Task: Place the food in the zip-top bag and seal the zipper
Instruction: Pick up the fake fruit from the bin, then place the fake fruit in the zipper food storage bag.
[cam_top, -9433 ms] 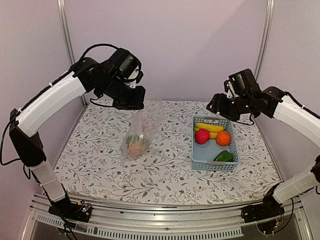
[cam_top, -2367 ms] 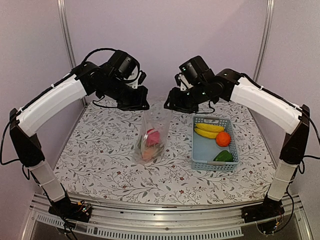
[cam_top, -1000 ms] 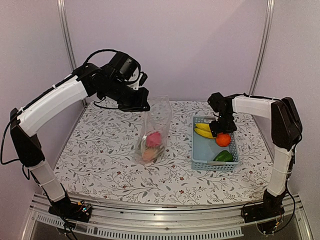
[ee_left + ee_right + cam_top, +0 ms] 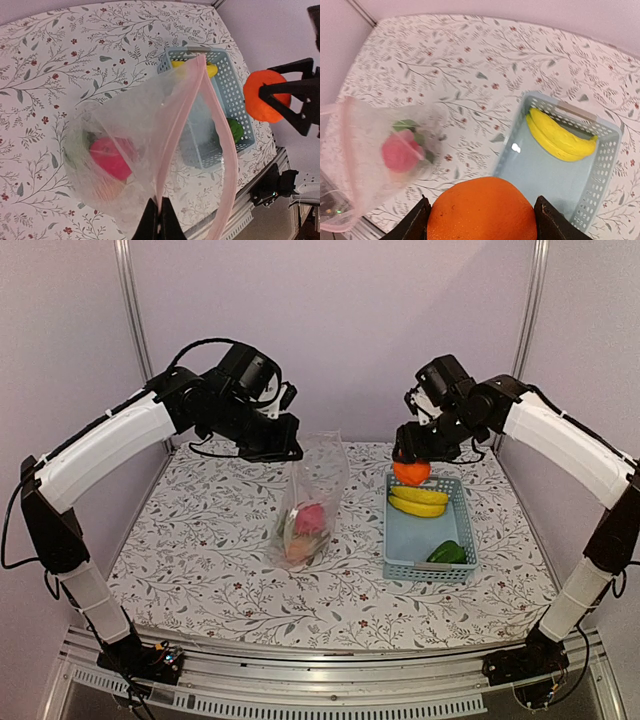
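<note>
The clear zip-top bag (image 4: 312,495) hangs upright at mid-table, its mouth open, with a red piece (image 4: 307,517) and other food inside. My left gripper (image 4: 287,452) is shut on the bag's pink zipper edge (image 4: 172,132) and holds it up. My right gripper (image 4: 412,468) is shut on an orange (image 4: 411,472) and holds it in the air above the far end of the blue basket (image 4: 405,540), right of the bag. The orange fills the bottom of the right wrist view (image 4: 482,210). Yellow bananas (image 4: 418,501) and a green piece (image 4: 446,552) lie in the basket.
The floral tablecloth (image 4: 200,560) covers the table. Metal posts (image 4: 130,300) stand at the back corners. The table's metal front rail (image 4: 320,680) runs along the near edge.
My right gripper has lifted the orange out of the basket and raised it above the basket's far end. The left gripper still holds the bag up.
</note>
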Available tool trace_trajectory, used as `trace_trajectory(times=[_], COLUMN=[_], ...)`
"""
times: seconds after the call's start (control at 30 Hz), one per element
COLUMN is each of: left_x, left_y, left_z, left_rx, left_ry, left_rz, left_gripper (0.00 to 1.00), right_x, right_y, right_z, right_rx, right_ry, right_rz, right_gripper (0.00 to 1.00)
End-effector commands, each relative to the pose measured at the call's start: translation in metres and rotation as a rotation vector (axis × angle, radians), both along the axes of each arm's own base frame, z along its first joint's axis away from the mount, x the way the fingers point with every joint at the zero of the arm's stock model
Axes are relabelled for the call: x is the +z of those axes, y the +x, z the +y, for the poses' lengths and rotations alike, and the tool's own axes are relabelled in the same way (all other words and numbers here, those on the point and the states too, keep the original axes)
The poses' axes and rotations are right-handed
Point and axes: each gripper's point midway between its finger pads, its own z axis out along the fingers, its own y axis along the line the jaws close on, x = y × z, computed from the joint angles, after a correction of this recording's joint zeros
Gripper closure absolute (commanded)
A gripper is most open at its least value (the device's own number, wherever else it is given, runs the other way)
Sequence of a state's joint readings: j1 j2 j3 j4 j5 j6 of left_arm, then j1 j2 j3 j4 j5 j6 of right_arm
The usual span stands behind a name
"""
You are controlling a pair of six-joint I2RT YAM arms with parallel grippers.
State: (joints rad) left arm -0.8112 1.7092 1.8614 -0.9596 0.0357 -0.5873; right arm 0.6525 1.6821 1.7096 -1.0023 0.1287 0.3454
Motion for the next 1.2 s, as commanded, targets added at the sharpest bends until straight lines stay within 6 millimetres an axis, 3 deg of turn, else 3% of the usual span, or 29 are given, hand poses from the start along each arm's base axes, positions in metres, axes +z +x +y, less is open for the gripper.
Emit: trace_trajectory(times=[0.0, 0.1, 0.2, 0.4, 0.5, 0.6, 0.7, 0.83, 0.97, 1.17], left_x=[0.004, 0.005, 0.003, 0.004, 0.006, 0.005, 0.006, 0.008, 0.007, 0.013], left_y=[0.006, 0.005, 0.004, 0.002, 0.001, 0.001, 0.002, 0.003, 0.003, 0.004], left_z=[-0.003, -0.002, 0.001, 0.003, 0.004, 0.004, 0.004, 0.006, 0.008, 0.008], left_rx=[0.003, 0.006, 0.012, 0.018, 0.017, 0.018, 0.018, 0.021, 0.017, 0.017], left_ry=[-0.030, -0.034, -0.028, -0.032, -0.034, -0.030, -0.030, -0.029, -0.015, -0.025], left_rz=[-0.008, -0.005, -0.003, 0.000, -0.004, -0.006, -0.009, -0.015, -0.021, -0.030], left_gripper=[1.00, 1.00, 1.00, 1.00, 1.00, 1.00, 1.00, 1.00, 1.00, 1.00], right_x=[0.095, 0.128, 0.142, 0.116, 0.106, 0.104, 0.106, 0.116, 0.091, 0.043], right_y=[-0.027, -0.038, -0.046, -0.045, -0.042, -0.038, -0.035, -0.037, -0.039, -0.038], right_z=[0.057, 0.093, 0.126, 0.172, 0.184, 0.185, 0.174, 0.144, 0.123, 0.130], right_rx=[0.134, 0.208, 0.264, 0.324, 0.329, 0.318, 0.280, 0.202, 0.143, 0.139], right_ry=[0.284, 0.454, 0.547, 0.522, 0.508, 0.496, 0.466, 0.433, 0.320, 0.235], right_rz=[-0.127, -0.152, -0.172, -0.161, -0.165, -0.175, -0.200, -0.239, -0.199, -0.073], right_gripper=[0.51, 0.53, 0.54, 0.50, 0.40, 0.24, 0.20, 0.18, 0.21, 0.29])
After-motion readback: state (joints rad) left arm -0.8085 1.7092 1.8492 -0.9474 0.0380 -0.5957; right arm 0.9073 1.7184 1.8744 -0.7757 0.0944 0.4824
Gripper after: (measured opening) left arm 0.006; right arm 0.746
